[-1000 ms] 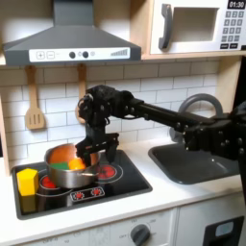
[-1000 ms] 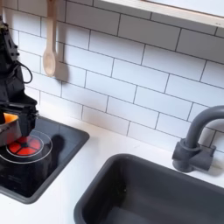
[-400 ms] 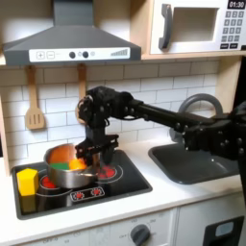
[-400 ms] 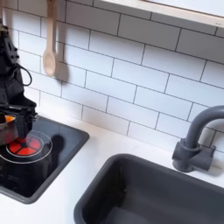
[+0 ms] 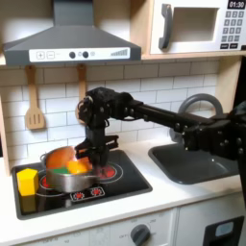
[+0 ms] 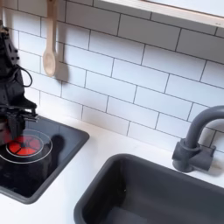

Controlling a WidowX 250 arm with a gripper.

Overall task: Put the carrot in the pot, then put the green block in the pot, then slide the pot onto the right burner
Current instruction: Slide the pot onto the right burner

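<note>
I see the gripper (image 5: 93, 152) down at the pot (image 5: 65, 171) rim, on the first exterior view's right side of it; can't tell if the jaws are spread or pinching. Pot sits on the cooktop (image 5: 130, 181) with the carrot (image 5: 60, 157) and green block (image 5: 76, 165) inside. Right burner (image 6: 26, 144) bare, just beside the gripper. Yellow block (image 5: 26, 180) near the pot.
</note>
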